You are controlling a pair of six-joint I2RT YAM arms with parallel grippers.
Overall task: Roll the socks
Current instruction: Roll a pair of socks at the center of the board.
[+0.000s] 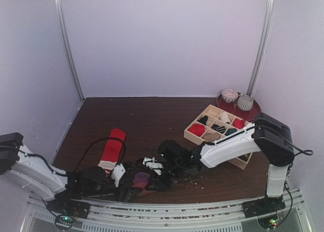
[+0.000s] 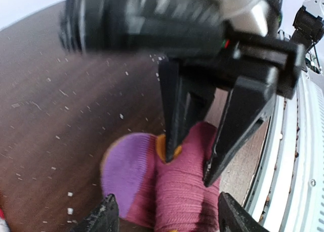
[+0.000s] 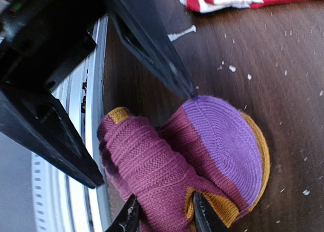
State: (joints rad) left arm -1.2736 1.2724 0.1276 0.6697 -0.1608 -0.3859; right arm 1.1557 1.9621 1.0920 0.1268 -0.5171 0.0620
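Left pincer (image 2: 166, 197) is wide, one finger on each side of the magenta sock (image 3: 152, 161), not squeezing it. In the right wrist view one of its tips sits at the edge of the purple heel. Right pincer (image 3: 164, 204) is narrow, clamped on the sock's bunched ribbed part right by the orange cuff. The sock lies on the table (image 1: 152, 115) as a loose roll, heel up, between the two pincers, which meet nose to nose over it near the front edge.

Red sock (image 1: 112, 148) lies flat and unrolled just beyond the left pincer, striped cuff end nearest it, well apart from the right pincer.

Box (image 1: 195, 137), wooden with dividers, sits behind the right pincer, and the right forearm crosses its near side. Inside:
- A red bundle (image 1: 197, 129) in the compartment nearest the pincer.
- A second red one (image 1: 239, 123) on the far side.
- Dark bundles (image 1: 218, 127) in the middle cells.
- A pale one (image 1: 224, 116) toward the back.
- All are too small to tell more, and the cells under the arm are hidden.

Plate (image 1: 254, 112), dark red, is past the box, farthest from both pincers. It holds two grey-white patterned balls (image 1: 229, 95) side by side.

White specks are scattered on the table around both pincers.
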